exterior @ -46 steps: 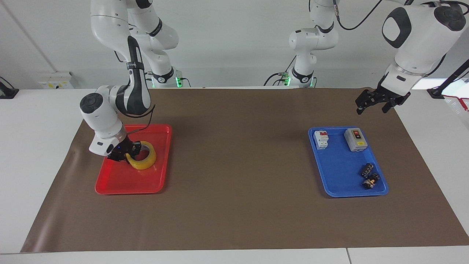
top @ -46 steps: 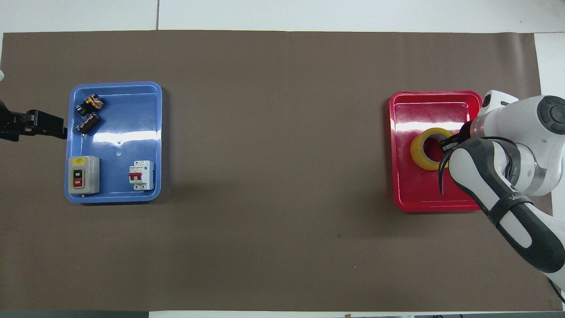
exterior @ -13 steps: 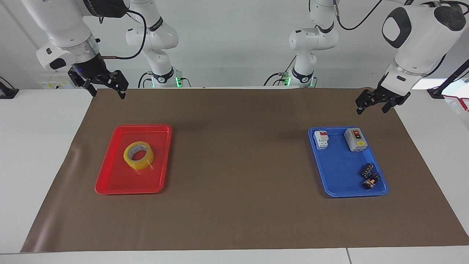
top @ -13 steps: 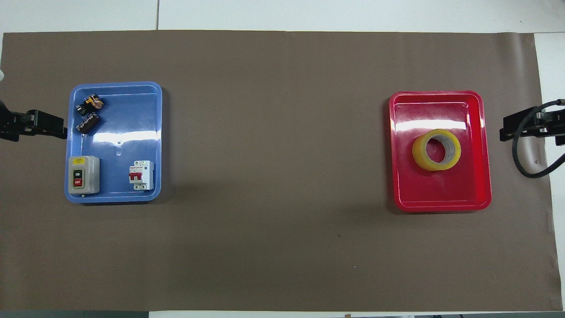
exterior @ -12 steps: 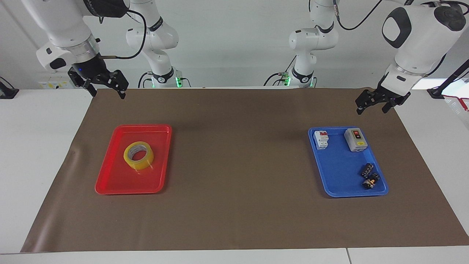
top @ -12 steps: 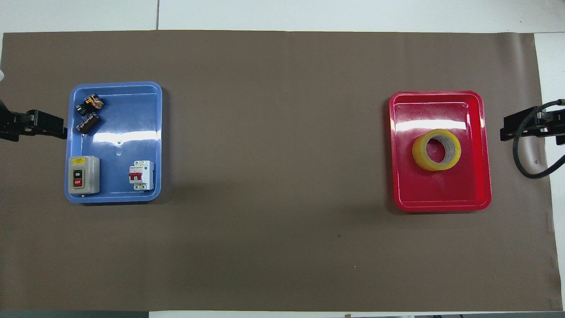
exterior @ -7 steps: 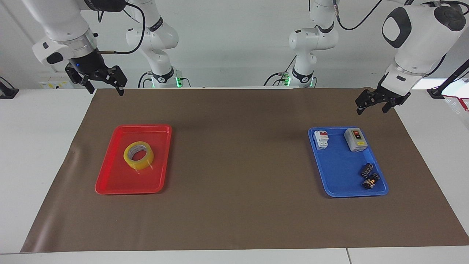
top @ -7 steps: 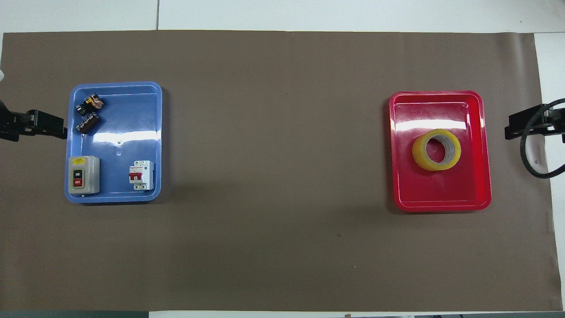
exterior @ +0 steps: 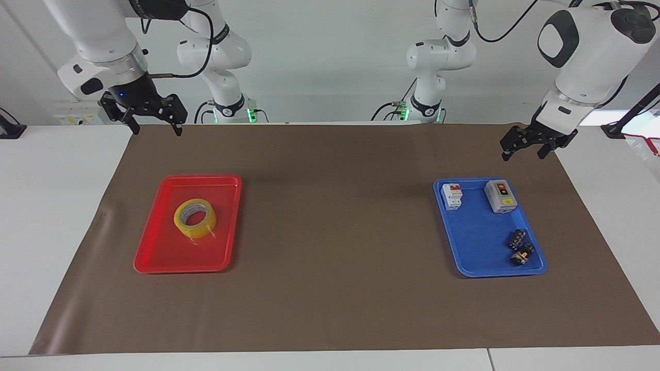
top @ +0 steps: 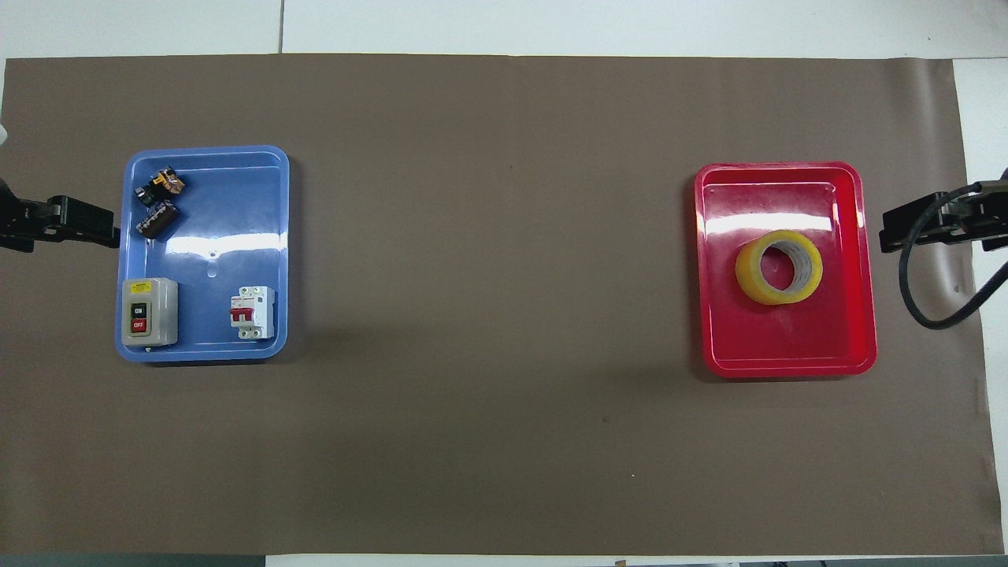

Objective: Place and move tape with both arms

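Since the earlier frames, the right gripper [exterior: 153, 125] has been lifted off the translucent yellow roll of packing tape [exterior: 195, 218], which is left lying in the red plastic tray [exterior: 154, 257] toward the right arm's end of the worktop. Its fingers are spread and hold nothing, raised over the brown mat's edge nearest the right arm's base. The left gripper [exterior: 524, 148] waits, released, over the edge at the left arm's end. Placing appears finished; moving the tape calls for a fresh grasp.

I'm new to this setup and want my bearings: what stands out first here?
The yellow tape catches the eye, lying flat in the red tray toward the right arm's end of the table. At the left arm's end, a blue tray holds small electrical parts. Both arms are raised and hold nothing: the right end effector is open over the brown mat's edge, and the left end effector hangs near the blue tray.
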